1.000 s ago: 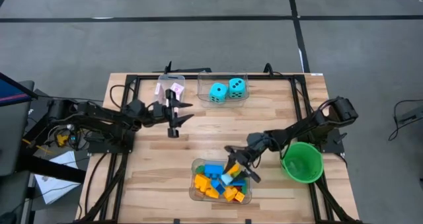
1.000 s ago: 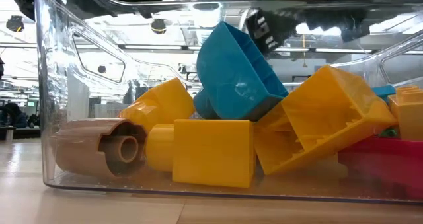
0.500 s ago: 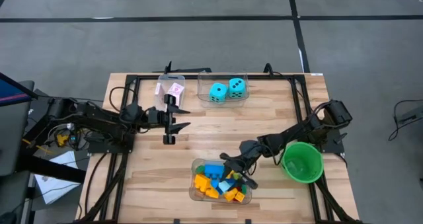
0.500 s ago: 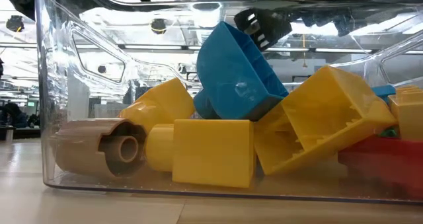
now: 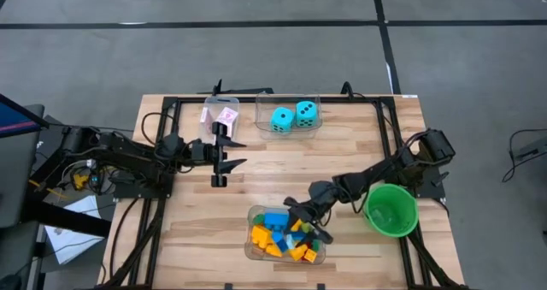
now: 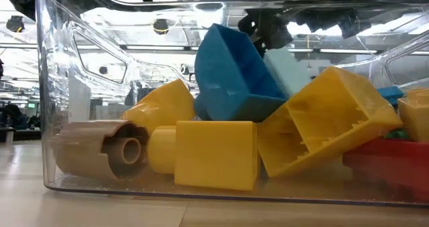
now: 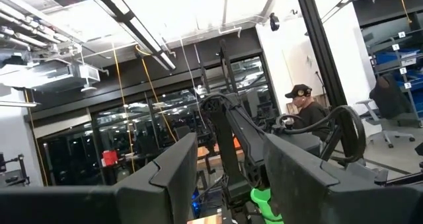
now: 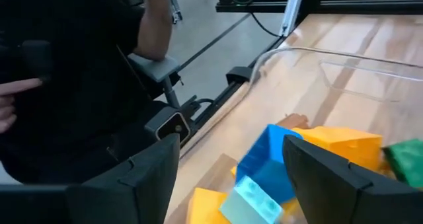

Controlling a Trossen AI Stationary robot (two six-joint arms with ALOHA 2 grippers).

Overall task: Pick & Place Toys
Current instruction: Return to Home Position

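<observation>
Right pincer (image 5: 306, 227), spread, hangs over the near tub (image 5: 249, 239) where the light blue brick (image 8: 254, 197) lies atop the pile, probably light, stiff and slick, best pinched across flat sides; left pincer (image 5: 220, 160) waits spread, left of centre.

- L arm (image 5: 128, 153), by table (image 5: 273, 174) left edge: black, slim jointed segs, black cables looped at base.
- R arm (image 5: 380, 170), by table's right edge: same black build, boxy shoulder block.
- L gripper (image 7: 228, 164): two flat matte-black angular fingers.
- R gripper (image 8: 231, 148): same, dark grey-black plates.
</observation>
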